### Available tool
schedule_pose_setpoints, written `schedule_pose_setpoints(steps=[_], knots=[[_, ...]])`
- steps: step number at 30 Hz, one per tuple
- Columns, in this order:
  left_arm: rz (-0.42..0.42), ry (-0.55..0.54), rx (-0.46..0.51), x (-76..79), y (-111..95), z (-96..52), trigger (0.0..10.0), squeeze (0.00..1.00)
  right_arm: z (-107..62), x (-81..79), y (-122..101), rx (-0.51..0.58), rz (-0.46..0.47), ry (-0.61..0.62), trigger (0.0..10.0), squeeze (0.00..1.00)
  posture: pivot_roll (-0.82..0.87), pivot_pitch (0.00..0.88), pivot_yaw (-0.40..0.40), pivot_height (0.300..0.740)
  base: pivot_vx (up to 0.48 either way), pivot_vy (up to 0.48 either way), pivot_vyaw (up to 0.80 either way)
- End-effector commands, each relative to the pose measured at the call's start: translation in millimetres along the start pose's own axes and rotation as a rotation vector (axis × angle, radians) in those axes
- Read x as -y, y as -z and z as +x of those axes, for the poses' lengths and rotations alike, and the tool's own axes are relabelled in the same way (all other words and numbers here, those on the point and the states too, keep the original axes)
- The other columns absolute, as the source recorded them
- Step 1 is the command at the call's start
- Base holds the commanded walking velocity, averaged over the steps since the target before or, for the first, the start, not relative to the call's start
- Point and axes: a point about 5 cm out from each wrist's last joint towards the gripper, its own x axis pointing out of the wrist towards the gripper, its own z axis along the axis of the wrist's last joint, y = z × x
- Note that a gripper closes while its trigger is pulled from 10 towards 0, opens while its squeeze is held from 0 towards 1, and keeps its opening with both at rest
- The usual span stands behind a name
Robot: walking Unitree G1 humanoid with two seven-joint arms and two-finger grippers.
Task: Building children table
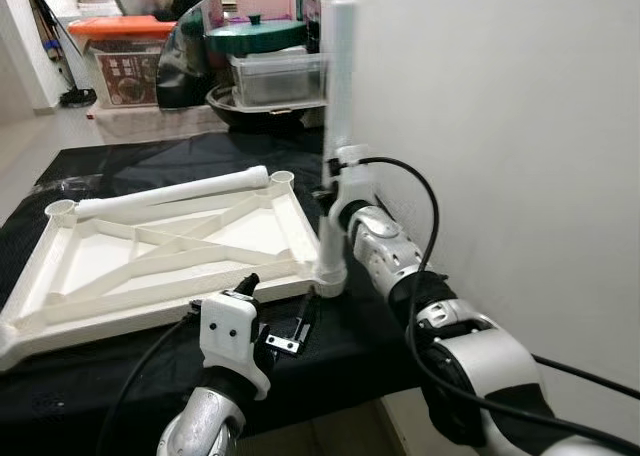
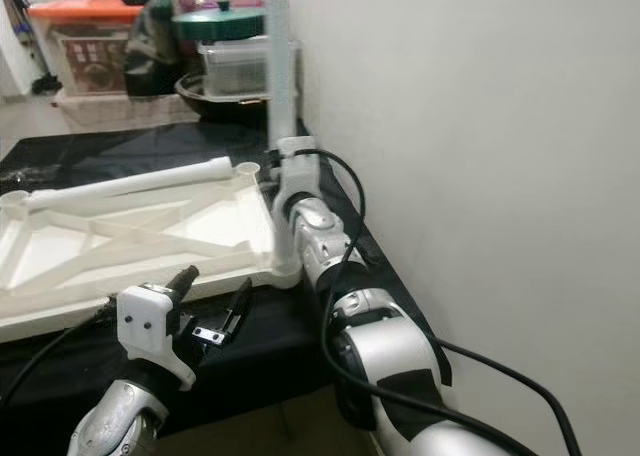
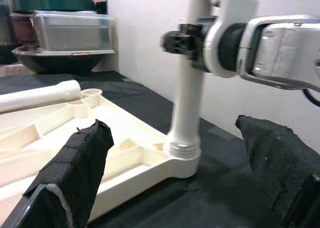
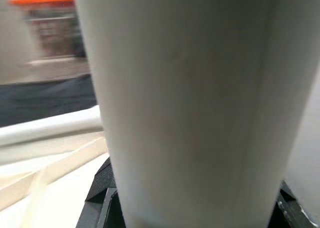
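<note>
Right tool (image 1: pixel 331 198) grips upright leg (image 1: pixel 340 96) beside wall (image 1: pixel 500 126).

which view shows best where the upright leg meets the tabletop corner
The left wrist view: the leg enters its corner socket on the tabletop in plain sight. Both eye views show the joint smaller beside the right gripper; the right wrist view shows blank leg surface.
</note>
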Motion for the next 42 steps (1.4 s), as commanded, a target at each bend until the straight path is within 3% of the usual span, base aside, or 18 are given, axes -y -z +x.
schedule_pose_setpoints(steps=[1, 2, 3, 9, 10, 13, 14, 16, 17, 19, 21, 23, 24, 36, 37, 39, 40, 42], knots=[[0.012, -0.019, -0.015, -2.4, 3.7, -1.5, 10.0, 0.0, -7.1, 12.0, 34.6, -0.155, 0.143, 0.152, 0.0, 0.0, 0.01, 0.0, -0.012, 0.74, 0.0, 0.0, 0.0], [0.012, -0.019, -0.015, -2.4, 3.7, -1.5, 10.0, 0.0, -7.1, 12.0, 34.6, -0.155, 0.143, 0.152, 0.0, 0.0, 0.01, 0.0, -0.012, 0.74, 0.0, 0.0, 0.0], [0.014, -0.027, -0.019, -3.2, 4.6, -2.5, 10.0, 0.0, -8.1, 4.4, 34.9, -0.15, 0.162, 0.147, 10.0, 0.0, 0.01, 0.0, -0.012, 0.74, 0.0, 0.0, 0.0], [0.017, -0.042, -0.027, -5.9, 6.1, -4.7, 10.0, 0.0, -7.7, -8.3, 29.2, -0.103, 0.182, 0.052, 10.0, 0.0, 0.0, 0.0, -0.015, 0.74, 0.0, 0.0, 0.0], [0.021, -0.058, -0.036, -8.3, 8.1, -7.4, 10.0, 0.0, -7.0, -16.3, 20.8, -0.037, 0.159, -0.041, 10.0, 1.0, 0.0, 0.0, -0.019, 0.74, 0.0, 0.0, 0.0], [0.021, -0.058, -0.036, -8.3, 8.1, -7.4, 10.0, 0.0, -7.0, -16.3, 20.8, -0.037, 0.159, -0.041, 10.0, 1.0, 0.0, 0.0, -0.019, 0.74, 0.0, 0.0, 0.0], [0.021, -0.072, -0.048, -10.1, 11.1, -9.8, 10.0, 0.0, -6.8, -28.6, 7.0, 0.037, 0.155, -0.332, 10.0, 0.0, -0.03, 0.0, -0.018, 0.74, 0.0, 0.0, 0.0], [0.021, -0.072, -0.048, -10.1, 11.1, -9.8, 10.0, 0.0, -6.8, -28.6, 7.0, 0.037, 0.155, -0.332, 10.0, 0.0, -0.03, 0.0, -0.018, 0.74, 0.0, 0.0, 0.0], [0.02, -0.064, -0.049, -9.6, 11.5, -9.3, 10.0, 0.0, -10.2, -34.0, 5.5, 0.024, 0.127, -0.562, 10.0, 0.0, -0.03, 0.0, -0.008, 0.74, 0.0, 0.0, 0.0], [0.02, -0.064, -0.049, -9.6, 11.5, -9.3, 10.0, 0.0, -10.2, -34.0, 5.5, 0.024, 0.127, -0.562, 10.0, 0.0, -0.03, 0.0, -0.008, 0.74, 0.0, 0.0, 0.0], [0.005, -0.02, -0.044, -4.6, 9.4, -8.1, 10.0, 0.0, -21.6, -34.3, 7.1, -0.035, 0.046, -0.937, 10.0, 0.0, -0.02, 0.0, -0.011, 0.74, 0.0, 0.0, 0.0], [0.005, -0.02, -0.044, -4.6, 9.4, -8.1, 10.0, 0.0, -21.6, -34.3, 7.1, -0.035, 0.046, -0.937, 10.0, 0.0, -0.02, 0.0, -0.011, 0.74, 0.0, 0.0, 0.0], [-0.004, 0.005, -0.048, -1.2, 9.4, -9.4, 10.0, 0.0, -29.5, -31.9, 7.7, -0.074, -0.028, -1.134, 10.0, 0.0, -0.02, 0.0, -0.011, 0.74, 0.0, 0.0, 0.0], [0.033, -0.079, -0.101, -14.6, 21.2, -21.2, 10.0, 0.0, -42.1, -53.5, -6.0, -0.08, -0.104, -1.485, 10.0, 0.0, 0.03, 0.0, -0.024, 0.74, 0.0, 0.0, 0.0], [0.03, -0.077, -0.1, -14.0, 21.2, -21.0, 10.0, 0.0, -43.2, -55.5, -7.6, -0.081, -0.096, -1.511, 3.3, 0.0, 0.03, 0.0, -0.026, 0.74, 0.0, 0.0, 0.0], [0.029, -0.075, -0.099, -13.5, 21.1, -20.7, 10.0, 0.0, -43.9, -56.4, -8.5, -0.082, -0.091, -1.527, 3.3, 0.0, 0.03, 0.0, -0.026, 0.74, 0.0, 0.0, 0.0], [0.028, -0.073, -0.098, -13.0, 21.3, -20.5, 10.0, 0.0, -45.5, -56.9, -9.7, -0.081, -0.072, -1.558, 0.0, 0.0, 0.03, 0.0, -0.026, 0.74, 0.0, 0.0, 0.0], [0.028, -0.073, -0.098, -13.0, 21.3, -20.5, 10.0, 0.0, -45.5, -56.9, -9.7, -0.081, -0.072, -1.558, 0.0, 0.0, 0.03, 0.0, -0.026, 0.74, 0.0, 0.0, 0.0]])
